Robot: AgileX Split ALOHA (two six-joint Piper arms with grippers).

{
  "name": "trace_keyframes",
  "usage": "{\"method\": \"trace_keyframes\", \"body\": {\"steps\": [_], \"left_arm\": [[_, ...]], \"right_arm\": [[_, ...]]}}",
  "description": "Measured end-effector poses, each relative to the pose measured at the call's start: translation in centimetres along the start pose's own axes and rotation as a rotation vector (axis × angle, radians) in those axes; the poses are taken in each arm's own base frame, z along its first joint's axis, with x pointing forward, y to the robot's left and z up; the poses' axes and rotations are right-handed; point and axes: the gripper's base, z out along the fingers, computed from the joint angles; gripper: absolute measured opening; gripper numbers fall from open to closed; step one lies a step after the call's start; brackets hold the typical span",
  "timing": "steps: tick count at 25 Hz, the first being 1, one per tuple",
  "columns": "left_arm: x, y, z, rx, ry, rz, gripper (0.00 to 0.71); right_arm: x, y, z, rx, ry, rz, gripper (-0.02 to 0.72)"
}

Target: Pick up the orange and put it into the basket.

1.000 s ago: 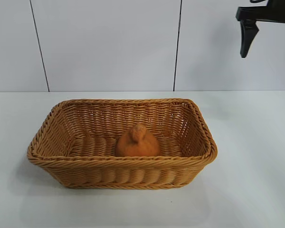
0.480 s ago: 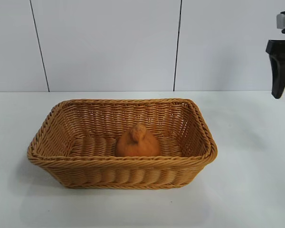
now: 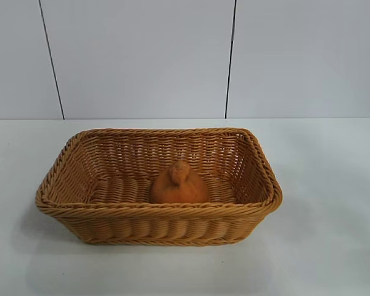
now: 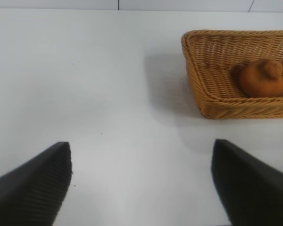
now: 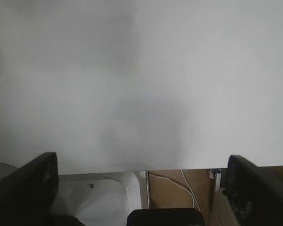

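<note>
- One basket (image 3: 80, 213) stands on the white table (image 3: 333, 234), its braided rim unbroken all round and its woven sides flaring outward.
- One orange (image 3: 178, 185) is the basket's only content. It rests on the woven floor close to the near long wall, right of centre, knob uppermost.
- The left wrist view gives the same reading: the orange (image 4: 262, 77) sits inside the basket (image 4: 203, 84), below the rim.
- The left gripper (image 4: 141, 181) hangs over bare table well apart from the basket, jaws spread wide, nothing between them.
- The right gripper (image 5: 141, 188) points down at the table's edge, jaws likewise wide apart and holding nothing. A cable (image 5: 179, 181) and brown board (image 5: 170, 190) show beyond the edge.
- Neither gripper appears in the exterior view.
</note>
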Motion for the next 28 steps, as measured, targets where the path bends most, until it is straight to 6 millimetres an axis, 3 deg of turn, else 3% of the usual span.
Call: {"method": "trace_keyframes", "body": {"steps": [12,23,28], "left_arm": [[0.0,0.0,0.0,0.000,0.000,0.000,0.581],[0.0,0.0,0.0,-0.001,0.000,0.000,0.581],[0.0,0.0,0.0,-0.001,0.000,0.000,0.581]], "right_arm": [[11.1,-0.1,-2.0,0.001,-0.504,-0.028,0.661],[17.3,-0.2,-4.5,0.001,-0.939,-0.034,0.661],[18.0,-0.2,-4.6,0.001,-0.976,-0.035,0.661]]}}
